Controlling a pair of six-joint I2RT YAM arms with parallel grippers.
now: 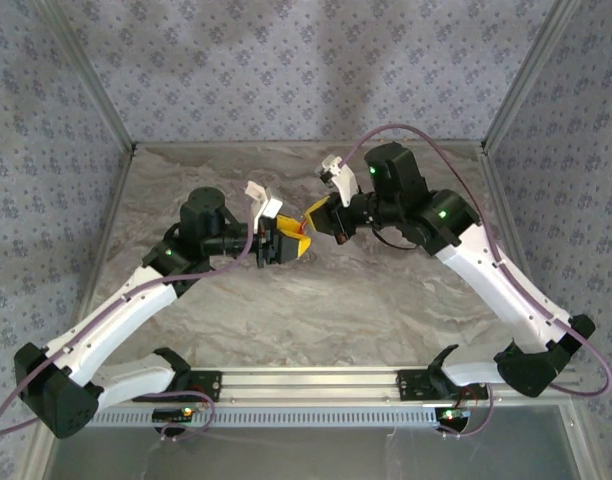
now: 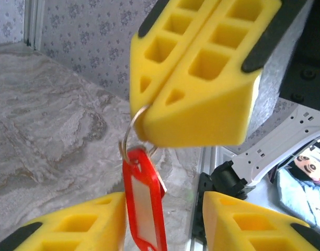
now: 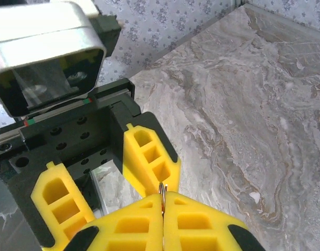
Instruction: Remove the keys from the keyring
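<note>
The keyring is a thin silvery ring [image 2: 128, 129] with a red plastic tag [image 2: 144, 206] hanging from it. My right gripper [image 2: 149, 117] is shut on the ring, which pokes out between its yellow fingertips [image 3: 162, 191]. The tag dangles between the two fingers of my left gripper [image 2: 162, 204], close against the left finger [image 2: 81, 225] and well apart from the right one [image 2: 254, 222]. Those jaws stand open. In the top view both grippers meet tip to tip above the table's middle, the left [image 1: 287, 243] and the right [image 1: 313, 222]. The keys are out of view.
Marbled grey table top [image 1: 316, 310] lies beneath both arms. Patterned walls enclose the back and sides [image 1: 306, 60]. A metal rail [image 1: 306, 385] with the arm bases runs along the near edge.
</note>
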